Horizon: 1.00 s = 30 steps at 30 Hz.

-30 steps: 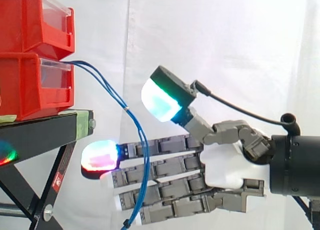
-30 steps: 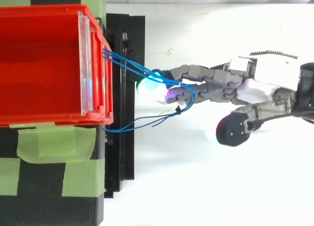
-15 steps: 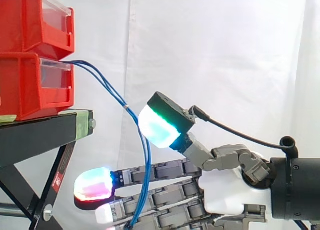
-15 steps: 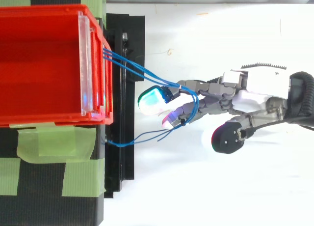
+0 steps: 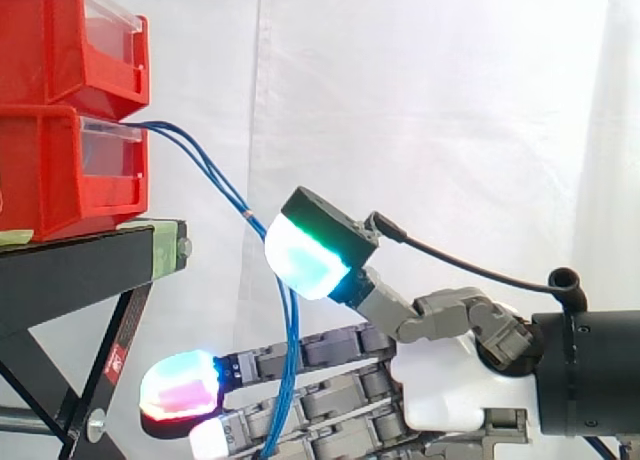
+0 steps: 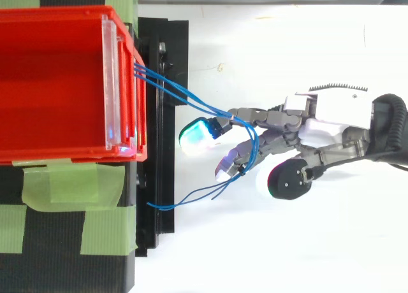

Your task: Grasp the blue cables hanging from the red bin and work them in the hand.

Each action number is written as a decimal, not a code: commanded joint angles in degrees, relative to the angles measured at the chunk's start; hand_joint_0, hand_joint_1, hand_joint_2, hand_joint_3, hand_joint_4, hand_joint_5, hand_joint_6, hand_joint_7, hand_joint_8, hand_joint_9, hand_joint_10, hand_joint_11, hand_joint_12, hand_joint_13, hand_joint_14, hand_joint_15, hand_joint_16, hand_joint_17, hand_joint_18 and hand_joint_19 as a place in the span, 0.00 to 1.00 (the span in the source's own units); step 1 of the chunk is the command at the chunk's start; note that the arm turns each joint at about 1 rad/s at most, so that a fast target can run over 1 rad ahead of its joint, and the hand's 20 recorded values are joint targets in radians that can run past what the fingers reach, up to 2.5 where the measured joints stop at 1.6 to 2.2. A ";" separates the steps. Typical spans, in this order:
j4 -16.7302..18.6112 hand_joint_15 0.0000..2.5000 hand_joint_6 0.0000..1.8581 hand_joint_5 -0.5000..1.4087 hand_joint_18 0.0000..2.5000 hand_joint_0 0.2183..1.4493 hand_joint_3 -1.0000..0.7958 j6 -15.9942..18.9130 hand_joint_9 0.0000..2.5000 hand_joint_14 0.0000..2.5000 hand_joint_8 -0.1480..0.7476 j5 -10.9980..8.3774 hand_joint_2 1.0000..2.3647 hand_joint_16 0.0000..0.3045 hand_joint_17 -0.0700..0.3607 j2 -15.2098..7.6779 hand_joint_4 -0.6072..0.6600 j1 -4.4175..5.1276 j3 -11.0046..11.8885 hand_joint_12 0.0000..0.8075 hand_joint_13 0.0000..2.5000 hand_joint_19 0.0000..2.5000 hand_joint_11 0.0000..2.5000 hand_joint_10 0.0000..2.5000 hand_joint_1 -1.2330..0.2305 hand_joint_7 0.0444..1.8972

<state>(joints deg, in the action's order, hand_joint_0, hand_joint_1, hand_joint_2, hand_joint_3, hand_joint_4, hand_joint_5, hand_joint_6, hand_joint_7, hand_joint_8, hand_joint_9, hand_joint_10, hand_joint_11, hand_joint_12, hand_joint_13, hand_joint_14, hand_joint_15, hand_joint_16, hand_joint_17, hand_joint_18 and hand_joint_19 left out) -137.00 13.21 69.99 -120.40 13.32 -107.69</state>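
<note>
Observation, side view: thin blue cables left the lower red plastic bin and hung down across the straight fingers of the hand. The thumb stood raised, clamping nothing.

Top view: the blue cables draped over the spread fingers, probably hooked there so that pull from the red plastic bin kept them seated.

Behind the hand we see a white curtain. To its left in the side view we find a black stand with green tape on its near end. Higher up, well above the hand, sits an upper red bin.
</note>
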 commanded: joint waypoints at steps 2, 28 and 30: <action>-2.30 0.23 0.00 0.20 0.15 0.40 0.03 -0.29 0.23 0.01 0.51 1.81 0.00 0.18 0.45 1.39 0.61 -0.22 0.81 0.49 0.20 0.22 0.23 0.01 0.44 0.38; -9.16 0.64 0.00 0.21 0.38 0.40 0.03 -4.77 0.40 0.12 0.52 1.90 0.00 0.19 0.47 7.81 0.62 -0.49 0.72 0.50 0.48 0.54 0.67 0.00 0.44 0.39; -10.74 0.62 0.00 0.21 0.41 0.41 0.03 -5.48 0.41 0.22 0.51 1.81 0.00 0.19 0.47 8.87 0.62 -0.40 0.72 0.51 0.47 0.57 0.73 0.00 0.44 0.39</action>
<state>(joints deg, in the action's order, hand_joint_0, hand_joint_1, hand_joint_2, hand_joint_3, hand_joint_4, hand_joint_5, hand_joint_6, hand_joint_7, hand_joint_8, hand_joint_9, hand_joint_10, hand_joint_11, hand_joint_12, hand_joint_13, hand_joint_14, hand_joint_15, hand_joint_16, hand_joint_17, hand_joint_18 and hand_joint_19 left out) -146.05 8.54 71.91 -112.82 12.87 -106.95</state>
